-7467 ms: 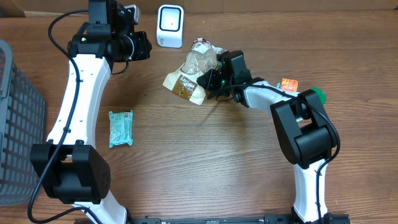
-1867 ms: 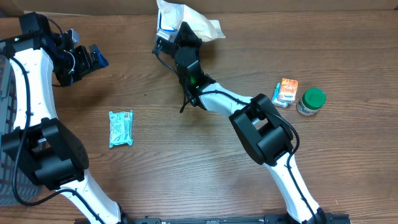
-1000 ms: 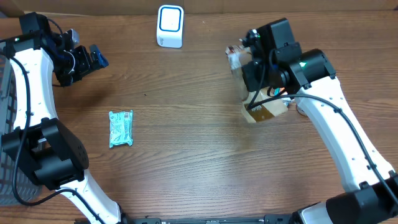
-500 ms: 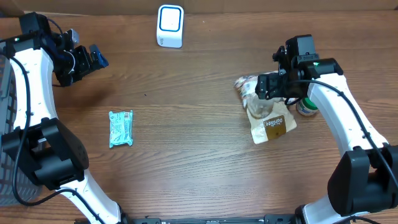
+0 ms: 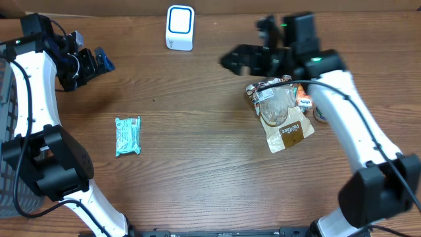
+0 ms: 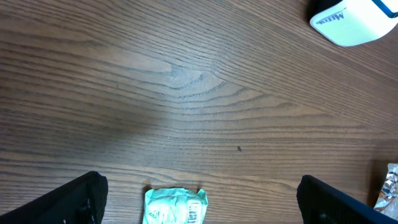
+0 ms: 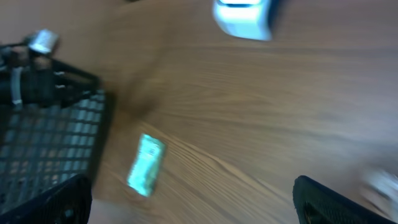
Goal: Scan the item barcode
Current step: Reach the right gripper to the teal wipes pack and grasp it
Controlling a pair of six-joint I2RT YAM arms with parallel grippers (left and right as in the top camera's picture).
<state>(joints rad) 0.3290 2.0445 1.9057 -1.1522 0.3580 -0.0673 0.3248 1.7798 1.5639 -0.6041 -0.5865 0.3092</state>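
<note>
The item, a clear-and-brown snack bag, lies flat on the table at the right with nothing holding it. My right gripper hangs open above and behind it, pointing left, blurred by motion. The white scanner stands at the back middle, and also shows as the scanner in the right wrist view. My left gripper is open at the far left, well away from the bag. In its wrist view the left gripper is empty, over a small green packet, with the scanner at the top right.
A green packet lies left of centre. A dark wire basket stands at the left edge. An orange packet and a small jar sit partly hidden under my right arm, beside the bag.
My right gripper has opened and let the snack bag go onto the table, then swung up and left away from it. The left arm has moved to the far left.
</note>
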